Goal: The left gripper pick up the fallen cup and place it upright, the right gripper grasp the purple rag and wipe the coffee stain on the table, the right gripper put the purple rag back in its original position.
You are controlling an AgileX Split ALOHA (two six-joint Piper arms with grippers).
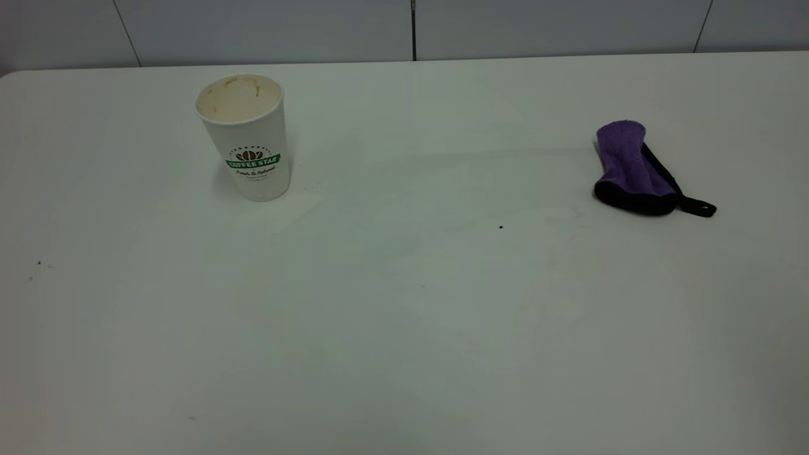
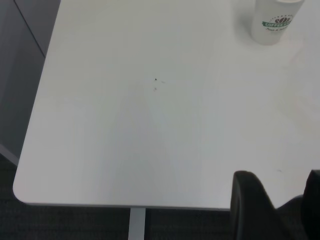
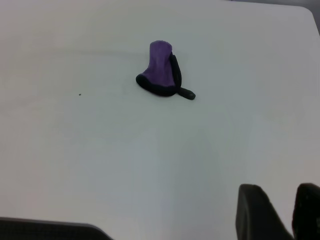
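Observation:
The white "COFFEE STAR" cup (image 1: 246,136) stands upright at the far left of the table (image 1: 404,316); it also shows in the left wrist view (image 2: 274,20). The purple rag (image 1: 632,167) lies at the right, its black loop strap trailing beside it; it also shows in the right wrist view (image 3: 161,70). No coffee stain shows on the table. The left gripper (image 2: 282,195) is pulled back over the table's near left corner, fingers apart, empty. The right gripper (image 3: 280,200) is pulled back far from the rag, fingers apart, empty. Neither arm shows in the exterior view.
A tiny dark speck (image 1: 500,226) lies mid-table and more specks (image 1: 39,263) lie near the left edge. The table's rounded corner and edge (image 2: 20,192) show in the left wrist view, with dark floor beyond. A grey wall (image 1: 404,28) stands behind the table.

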